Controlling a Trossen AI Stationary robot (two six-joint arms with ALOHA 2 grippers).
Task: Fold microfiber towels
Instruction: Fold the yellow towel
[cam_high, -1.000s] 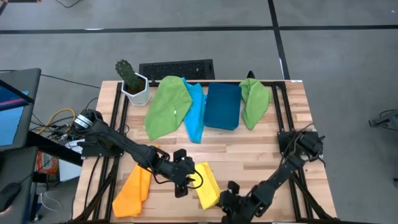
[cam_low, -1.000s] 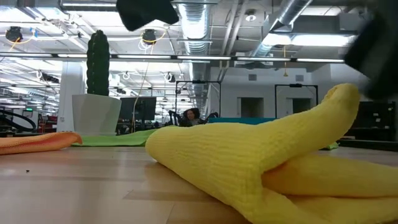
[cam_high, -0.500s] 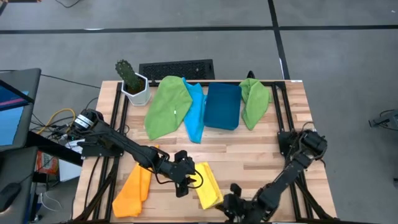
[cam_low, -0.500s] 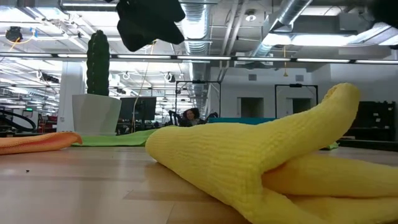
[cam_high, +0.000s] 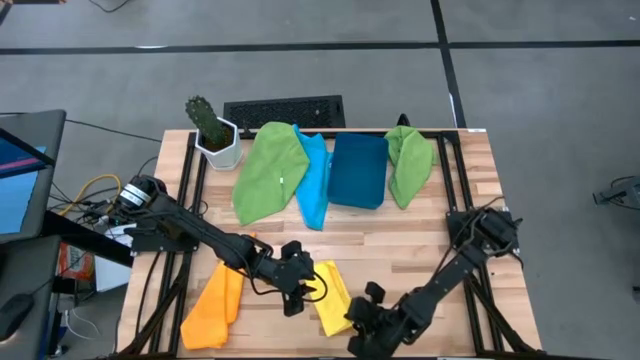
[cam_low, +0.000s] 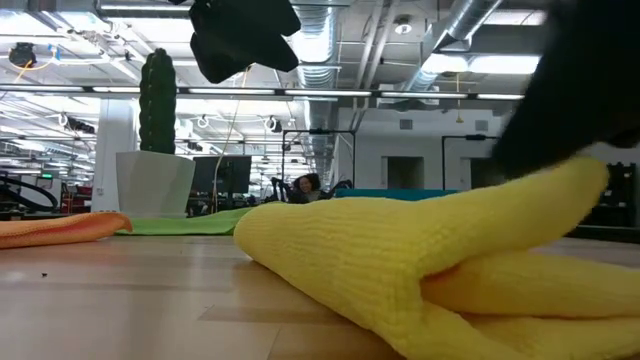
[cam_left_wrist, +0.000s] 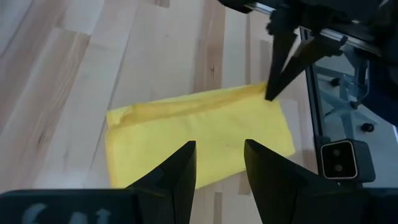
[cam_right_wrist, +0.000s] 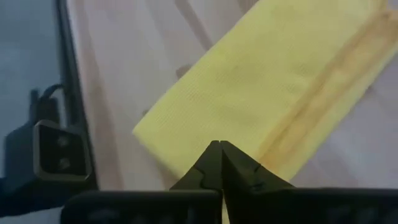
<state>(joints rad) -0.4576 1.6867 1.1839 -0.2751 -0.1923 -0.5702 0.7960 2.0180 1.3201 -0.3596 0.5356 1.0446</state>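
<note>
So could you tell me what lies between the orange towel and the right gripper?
In the high view, the folded yellow towel lies between the orange towel and the shut right gripper, with the left gripper hovering over it.

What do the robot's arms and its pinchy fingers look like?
Both arms are dark, nearly black, built from slim jointed segments. The left arm has thin cables bundled at its base, some yellow. Each ends in two fingers: the left gripper has flat, wedge-shaped dark fingers, and the right gripper tapers to a sharp black point. No coloured markings show on either arm.
</note>
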